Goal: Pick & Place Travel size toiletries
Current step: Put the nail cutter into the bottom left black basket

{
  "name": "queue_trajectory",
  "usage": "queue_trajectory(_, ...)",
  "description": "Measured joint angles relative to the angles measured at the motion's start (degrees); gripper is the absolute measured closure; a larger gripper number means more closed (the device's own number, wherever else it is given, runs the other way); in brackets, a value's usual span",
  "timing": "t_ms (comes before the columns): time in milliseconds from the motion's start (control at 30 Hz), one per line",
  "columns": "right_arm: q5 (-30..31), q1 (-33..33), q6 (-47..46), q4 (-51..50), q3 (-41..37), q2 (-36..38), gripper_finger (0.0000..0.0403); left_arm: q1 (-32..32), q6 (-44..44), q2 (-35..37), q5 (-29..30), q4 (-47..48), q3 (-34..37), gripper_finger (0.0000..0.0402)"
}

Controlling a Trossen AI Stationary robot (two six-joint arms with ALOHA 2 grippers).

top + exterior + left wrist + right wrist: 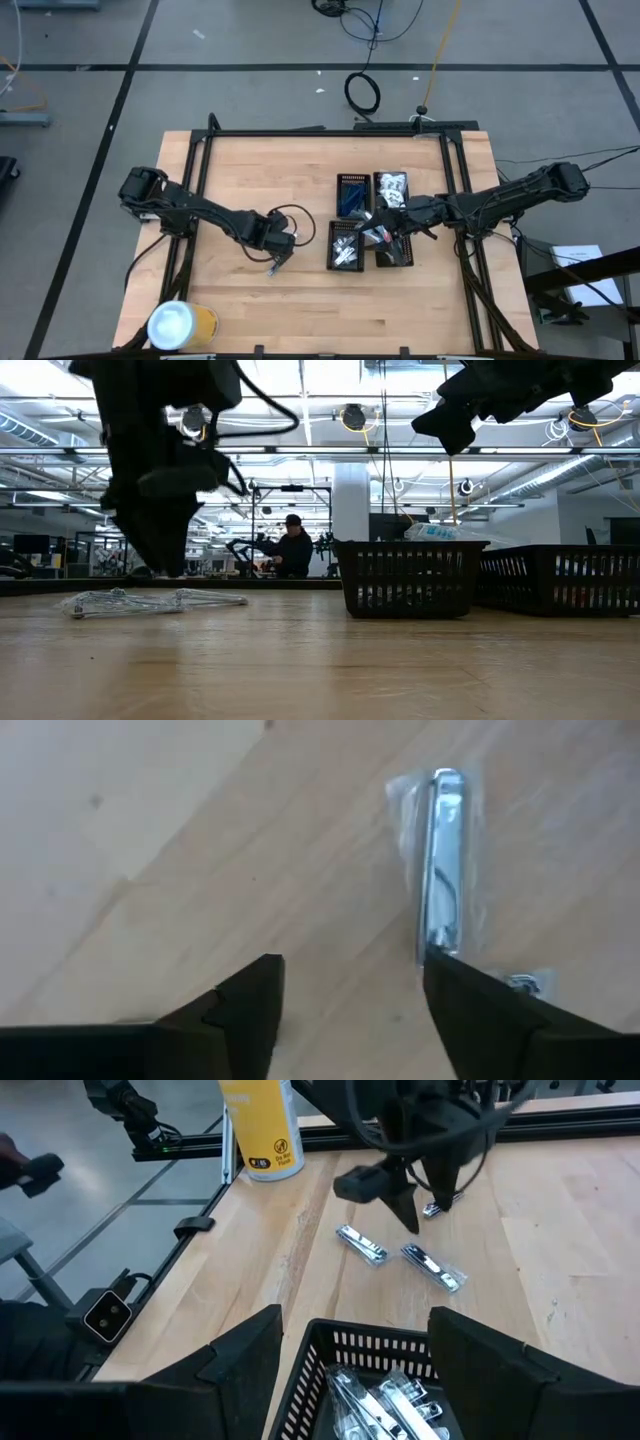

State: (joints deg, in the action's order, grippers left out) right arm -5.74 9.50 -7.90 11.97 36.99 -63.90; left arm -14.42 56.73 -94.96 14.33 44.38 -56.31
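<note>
Three wrapped toiletry packets lie loose on the bare wood of the table, well apart from the trays: in the right wrist view we see one packet beside a second packet, with a third packet partly hidden behind the left gripper. In the left wrist view, one clear-wrapped silvery item lies just ahead of that gripper's fingers, which stand apart with nothing between them. More packets already fill the nearest black tray, and the other trays sit behind it.

The right gripper hangs over the trays with its fingers spread and empty, as far as we can see.

What worries us most is alignment. The packet ahead of the left gripper sits off to one finger's side, not centred in the gap, so we judge a straight descent could land a fingertip on the wrapper and push it away or pin it flat. The wrapping looks slick and crinkly; a close on film alone might let the item slide out on the way to the tray. The neighbouring packets lie close enough that a sweep could nudge them too. Both arms also converge near the trays, so a carry across could crowd the right arm. The yellow bottle at the table corner stands well clear.
</note>
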Motion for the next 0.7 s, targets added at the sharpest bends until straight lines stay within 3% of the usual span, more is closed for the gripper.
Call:
queue_trajectory(167,0.00,0.00,-0.02,0.07,0.00,0.00,0.0165,1.08,-2.84,0.00,-4.46,-8.30,3.29,0.0130)
queue_trajectory(300,0.02,0.00,-0.26,0.09,0.00,0.00,0.0165,2.02,-3.65,0.00,-4.83,-12.01,5.00,0.0116)
queue_trajectory(700,0.01,0.00,-0.24,0.11,0.00,0.00,0.0165,3.15,-9.06,-0.52,-4.93,-22.47,7.03,0.0139)
